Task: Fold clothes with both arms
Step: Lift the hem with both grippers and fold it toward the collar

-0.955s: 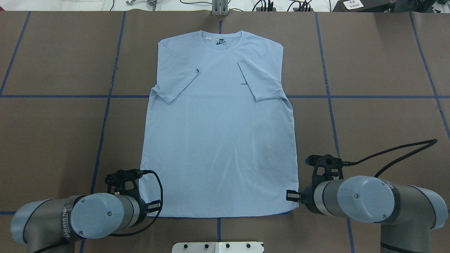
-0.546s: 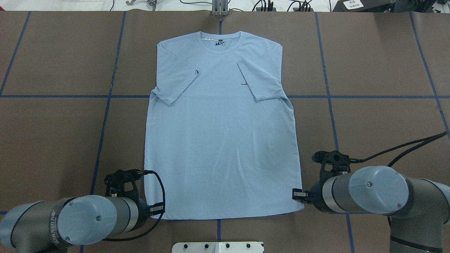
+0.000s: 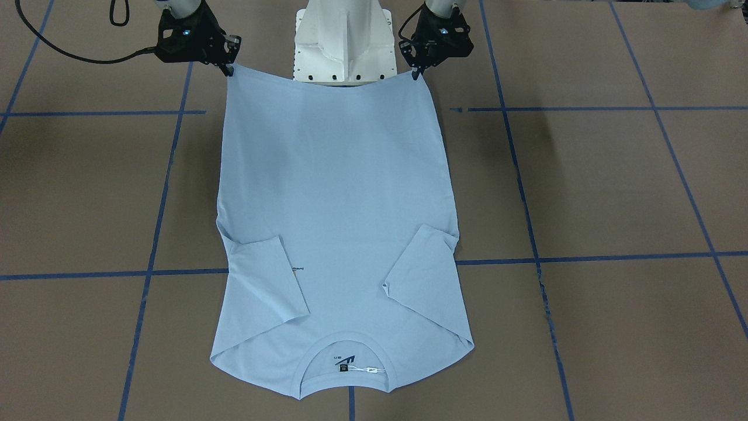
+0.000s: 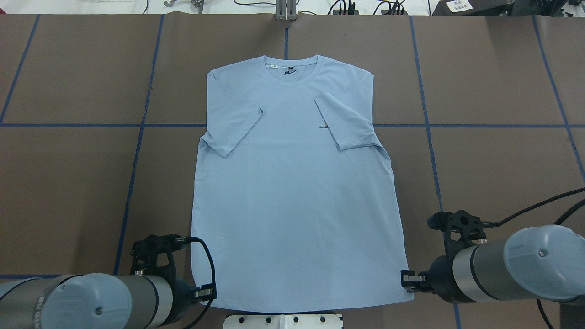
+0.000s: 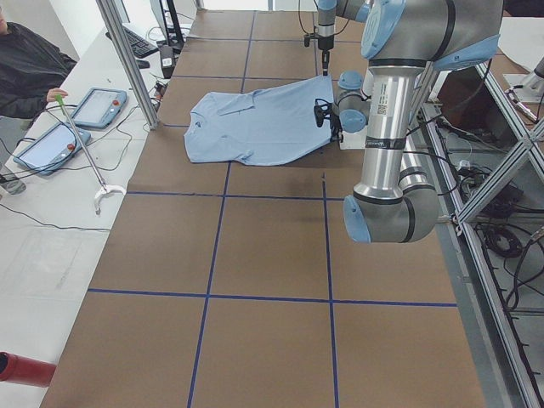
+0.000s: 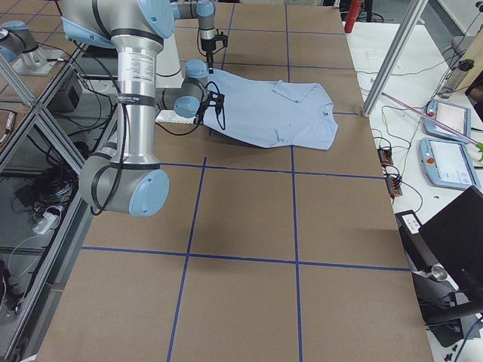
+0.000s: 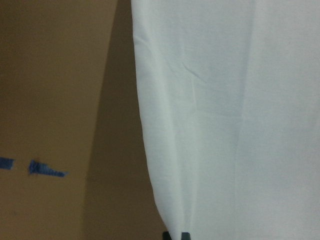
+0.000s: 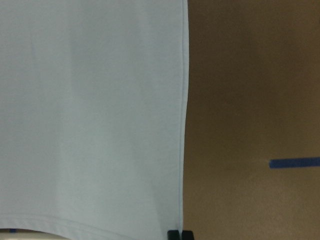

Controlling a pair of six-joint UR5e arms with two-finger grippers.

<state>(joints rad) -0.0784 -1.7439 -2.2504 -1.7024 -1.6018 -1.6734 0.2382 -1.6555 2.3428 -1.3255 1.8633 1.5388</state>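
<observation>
The clothes are one light blue T-shirt (image 4: 297,192) lying face up, its collar (image 4: 291,67) at the far end and both sleeves folded inward over the chest. A small dark print (image 4: 323,126) peeks out beside the right sleeve. My left gripper (image 4: 206,291) is shut on the hem's left corner, and my right gripper (image 4: 408,279) is shut on the right corner. From across the table, the hem (image 3: 327,82) hangs taut and raised between the left gripper (image 3: 416,73) and the right gripper (image 3: 229,69). Each wrist view shows the shirt's side edge (image 7: 145,125) (image 8: 184,115) running to the shut fingertips.
The white pedestal base (image 4: 283,321) sits just behind the raised hem. Blue tape lines (image 4: 68,124) cross the brown table cover. Beyond the far edge are cables and a metal post (image 5: 127,64). A seated person (image 5: 25,64) and two tablets (image 5: 98,106) are beside the table.
Both arms have drawn back toward the base with the hem corners held. The whole shirt has slid nearer to the robot, and its hem now reaches the pedestal.
</observation>
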